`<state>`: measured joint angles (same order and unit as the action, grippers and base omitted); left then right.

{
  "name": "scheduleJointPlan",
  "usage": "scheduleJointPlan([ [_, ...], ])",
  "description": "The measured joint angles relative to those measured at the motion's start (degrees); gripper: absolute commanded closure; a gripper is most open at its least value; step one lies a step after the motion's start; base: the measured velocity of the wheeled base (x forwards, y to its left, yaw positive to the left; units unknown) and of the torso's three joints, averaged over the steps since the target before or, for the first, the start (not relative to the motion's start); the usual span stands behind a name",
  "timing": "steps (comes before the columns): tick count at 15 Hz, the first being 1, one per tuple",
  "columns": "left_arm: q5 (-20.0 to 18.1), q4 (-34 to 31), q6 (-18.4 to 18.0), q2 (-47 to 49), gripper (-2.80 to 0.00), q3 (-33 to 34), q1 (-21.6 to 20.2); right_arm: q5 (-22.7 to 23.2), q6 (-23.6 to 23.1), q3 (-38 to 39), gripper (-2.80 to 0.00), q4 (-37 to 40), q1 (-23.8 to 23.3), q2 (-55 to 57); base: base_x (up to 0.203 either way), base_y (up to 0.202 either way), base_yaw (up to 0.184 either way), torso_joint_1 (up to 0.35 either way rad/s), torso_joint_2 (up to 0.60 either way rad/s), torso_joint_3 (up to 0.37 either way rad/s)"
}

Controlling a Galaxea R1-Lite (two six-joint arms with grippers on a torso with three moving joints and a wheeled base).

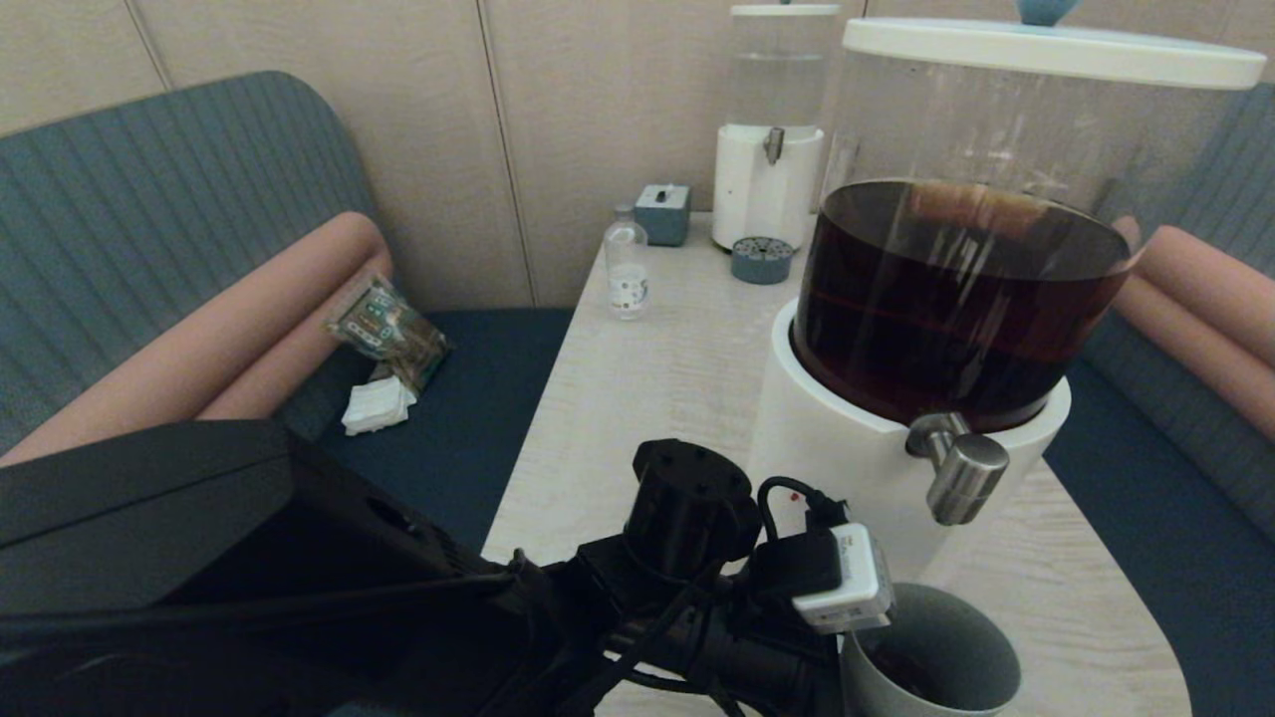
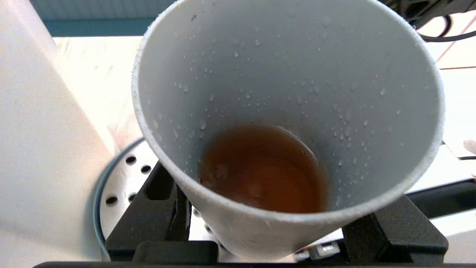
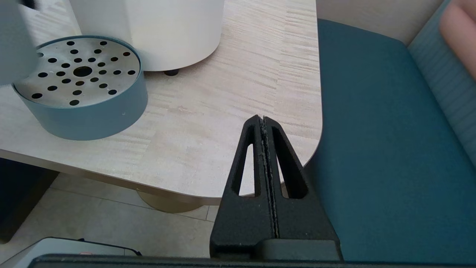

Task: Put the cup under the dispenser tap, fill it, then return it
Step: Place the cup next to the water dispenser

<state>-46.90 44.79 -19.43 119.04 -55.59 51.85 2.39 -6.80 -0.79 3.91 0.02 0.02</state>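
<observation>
The grey cup [image 1: 936,647] sits at the near right of the table, below and slightly nearer than the steel dispenser tap [image 1: 958,468] of the big dispenser [image 1: 847,448] of dark brown liquid. My left gripper [image 2: 277,219] is shut on the cup [image 2: 290,74], one black finger [image 2: 163,208] on each side of its lower wall. A shallow pool of brown liquid [image 2: 260,167] lies in its bottom and droplets dot the inside. The cup [image 3: 15,41] hangs over the edge of the round perforated drip tray [image 3: 80,85]. My right gripper [image 3: 263,119] is shut and empty by the table's near right corner.
At the back of the table stand a smaller clear-liquid dispenser [image 1: 772,129] with its own drip tray [image 1: 762,259], a glass bottle [image 1: 627,269] and a grey box [image 1: 662,212]. Blue benches flank the table; a packet [image 1: 388,334] lies on the left one.
</observation>
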Motion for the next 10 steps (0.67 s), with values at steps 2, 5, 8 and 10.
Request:
scheduleJointPlan([
  [2, 1.87, 0.32, 0.43, -2.81, 0.00, 3.41, -0.30, 0.04, 0.00, 0.00, 0.00, -0.01, 0.00, 0.00, 0.000, 0.000, 0.000, 0.000, 0.00, 0.000],
  [5, 4.76, 2.25, 3.29, -8.02, 0.00, 9.71, -1.17, 0.02, 0.00, 0.00, 0.00, -0.01, 0.00, 0.00, 0.000, 0.000, 0.000, 0.000, 0.00, 0.000],
  [8, 8.16, 2.86, 5.48, -15.16, 0.00, 16.10, -4.44, 0.02, 0.00, 0.00, 0.00, -0.01, -0.02, 0.00, 0.000, 0.000, 0.000, 0.000, 0.00, 0.000],
  [10, 9.76, 2.96, 6.19, -20.57, 0.00, 20.51, -8.34, 0.02, 0.00, 0.00, 0.00, -0.02, 0.02, 0.00, 0.000, 0.000, 0.000, 0.000, 0.00, 0.000],
])
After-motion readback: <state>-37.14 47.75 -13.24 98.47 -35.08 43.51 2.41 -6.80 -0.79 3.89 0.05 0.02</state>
